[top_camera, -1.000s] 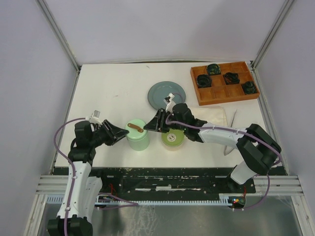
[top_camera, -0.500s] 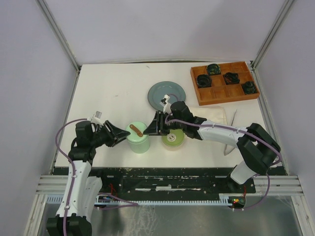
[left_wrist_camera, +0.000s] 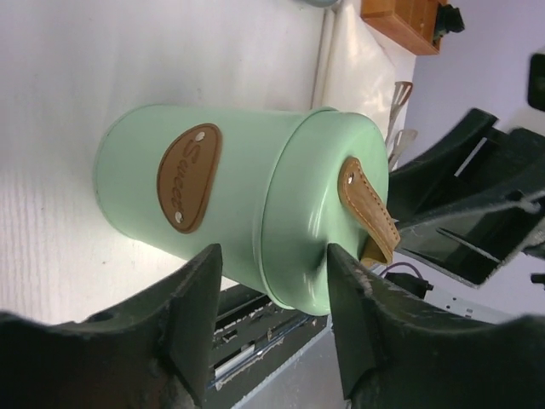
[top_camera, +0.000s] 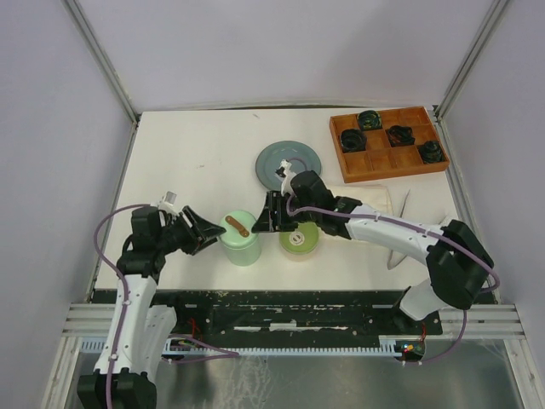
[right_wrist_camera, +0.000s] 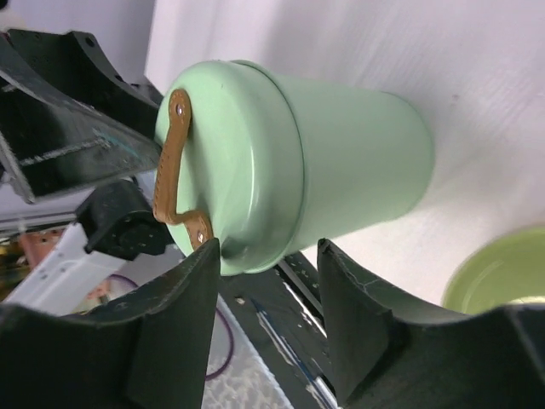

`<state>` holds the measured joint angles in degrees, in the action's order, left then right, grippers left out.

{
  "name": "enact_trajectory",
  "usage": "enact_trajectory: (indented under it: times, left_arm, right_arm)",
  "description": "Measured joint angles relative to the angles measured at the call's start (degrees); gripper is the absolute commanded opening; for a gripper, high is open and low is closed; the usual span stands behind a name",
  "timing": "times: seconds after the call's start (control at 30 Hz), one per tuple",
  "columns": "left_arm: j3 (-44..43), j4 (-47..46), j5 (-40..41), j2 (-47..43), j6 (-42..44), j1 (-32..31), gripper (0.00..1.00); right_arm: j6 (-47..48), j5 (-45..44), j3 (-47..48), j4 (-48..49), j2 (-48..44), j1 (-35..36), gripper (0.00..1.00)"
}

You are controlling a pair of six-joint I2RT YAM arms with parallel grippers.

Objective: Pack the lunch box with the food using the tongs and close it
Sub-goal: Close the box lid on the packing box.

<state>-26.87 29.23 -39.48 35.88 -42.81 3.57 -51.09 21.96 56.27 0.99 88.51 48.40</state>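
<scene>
The mint-green canister of the lunch box stands upright near the table's front, its flat lid with the brown handle seated on top. My left gripper is at its left side, jaws open and straddling the lid end with a gap on one side. My right gripper is at the canister's right, open, its fingers loosely flanking the lid rim. The small bowl with its lime-green lid sits just right of the canister. The tongs lie beside the cream cloth. No food shows.
An empty grey-blue plate lies behind the canister. A compartmented wooden tray with dark objects is at the back right. The folded cream cloth lies under my right forearm. The table's front edge runs just below the canister.
Both grippers' jaws have widened around the canister. My right gripper has stayed beside the lid. The canister and lid stay in place.
</scene>
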Motion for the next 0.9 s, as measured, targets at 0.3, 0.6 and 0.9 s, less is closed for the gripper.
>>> enact_trajectory:
  times: [0.3,0.6,0.9]
  left_arm:
    - [-9.18,4.09,5.62,4.09,2.62,-0.17,0.69]
    - [-8.72,4.20,4.33,6.05,4.83,-0.17,0.67]
    - [-4.28,2.80,1.60,5.70,4.92,-0.17,0.58]
  right_arm:
    - [7.15,-4.98,6.75,-14.53,-6.01,-0.39,0.62]
    - [0.24,-2.62,3.89,-7.50,-1.64,3.65,0.58]
    - [-2.69,-3.17,-1.40,0.85,-0.11,4.72,0.49]
